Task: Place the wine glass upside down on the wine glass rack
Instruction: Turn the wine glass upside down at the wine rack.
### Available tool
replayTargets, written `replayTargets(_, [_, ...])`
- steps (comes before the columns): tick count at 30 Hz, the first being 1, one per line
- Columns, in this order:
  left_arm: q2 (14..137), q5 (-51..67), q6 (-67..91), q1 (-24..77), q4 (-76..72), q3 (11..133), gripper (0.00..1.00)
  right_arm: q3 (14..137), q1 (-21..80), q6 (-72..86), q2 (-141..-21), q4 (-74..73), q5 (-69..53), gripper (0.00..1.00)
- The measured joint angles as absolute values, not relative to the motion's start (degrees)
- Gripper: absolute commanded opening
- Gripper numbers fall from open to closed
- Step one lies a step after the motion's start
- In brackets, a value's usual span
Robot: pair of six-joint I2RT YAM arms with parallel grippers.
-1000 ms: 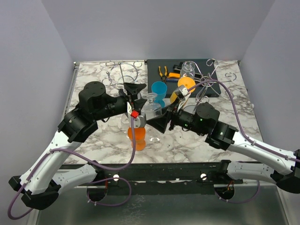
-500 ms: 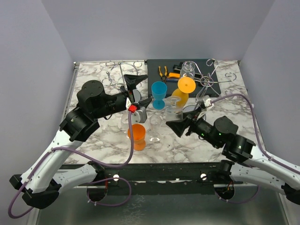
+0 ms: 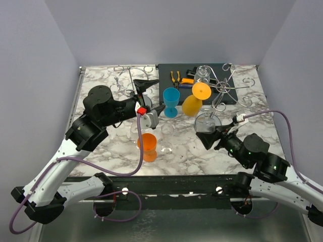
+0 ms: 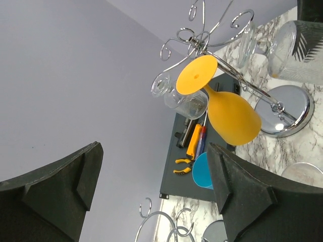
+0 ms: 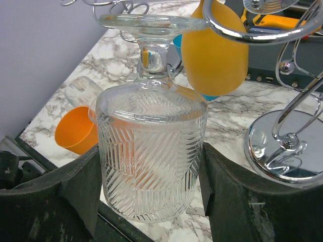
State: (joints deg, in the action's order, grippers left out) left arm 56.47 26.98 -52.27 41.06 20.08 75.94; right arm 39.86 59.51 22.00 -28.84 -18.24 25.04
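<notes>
Right wrist shot: right gripper (image 5: 151,201) clamped round the upside-down wine glass (image 5: 151,146) just beside the rack (image 5: 280,146), left gripper (image 4: 151,191) hanging open, so I reckon next is sliding its foot into a hook (image 5: 262,30)

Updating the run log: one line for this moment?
left fingers open, empty | right fingers shut on inverted ribbed clear wine glass | glass beside chrome wire rack, not yet hung

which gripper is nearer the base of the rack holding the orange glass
right: the right gripper, holding the clear glass, is beside the rack base; the left gripper is far to its left
</notes>
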Motion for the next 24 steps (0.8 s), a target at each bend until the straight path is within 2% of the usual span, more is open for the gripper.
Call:
replayTargets(6, [56.18, 27.07, -51.33, 41.06, 19.35, 74.94, 0.91, 39.38, 59.57, 19.53, -24.08, -18.94, 26.79, 0.0])
replayTargets(17, [54.94, 27.73, -50.96, 41.06, 19.27, 71.66, 0.92, 37.91, 59.51, 12.97, -23.42, -16.97, 27.79, 0.0])
replayTargets(24, [53.93, 27.73, -50.74, 41.06, 18.41, 69.54, 0.92, 33.58, 59.51, 10.39, -17.17, -14.87, 27.88, 0.0])
